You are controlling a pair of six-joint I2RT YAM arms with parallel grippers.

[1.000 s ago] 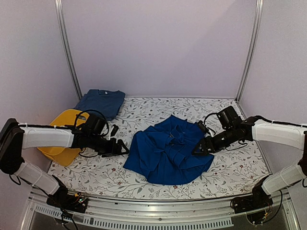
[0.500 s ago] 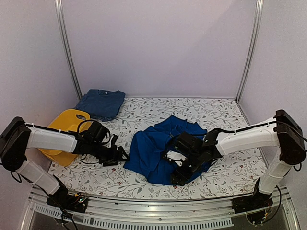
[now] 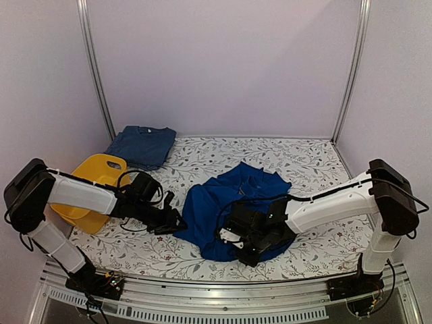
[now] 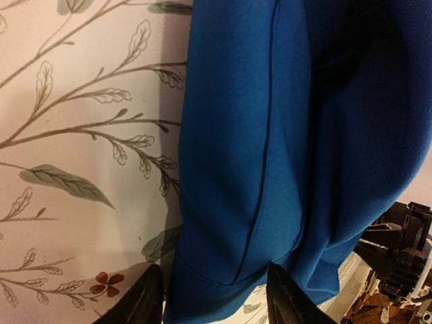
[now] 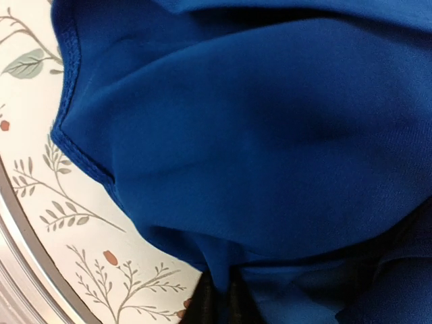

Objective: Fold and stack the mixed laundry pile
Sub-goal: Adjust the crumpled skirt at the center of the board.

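Royal-blue garment (image 3: 229,202): crumpled at centre of desk (image 3: 317,158), reaching toward the near edge.
Left gripper (image 4: 212,300): about half open, low at the garment's left side; fingers astride the hem, cloth lying between them.
Right gripper (image 5: 219,297): nearly closed, pinching a fold at the garment's near edge.
Navy-teal garment (image 3: 143,145): folded flat at far-left corner.
Yellow tub (image 3: 88,172): at left edge, near the folded piece.

Robot lab test cell. Plain lilac panel walls (image 3: 223,67); aluminium uprights (image 3: 94,74) at 11 and 1 o'clock. Extrusion rail (image 3: 223,290) and exposed wiring (image 3: 101,283) at 6 o'clock. Floral table cover (image 3: 317,155).
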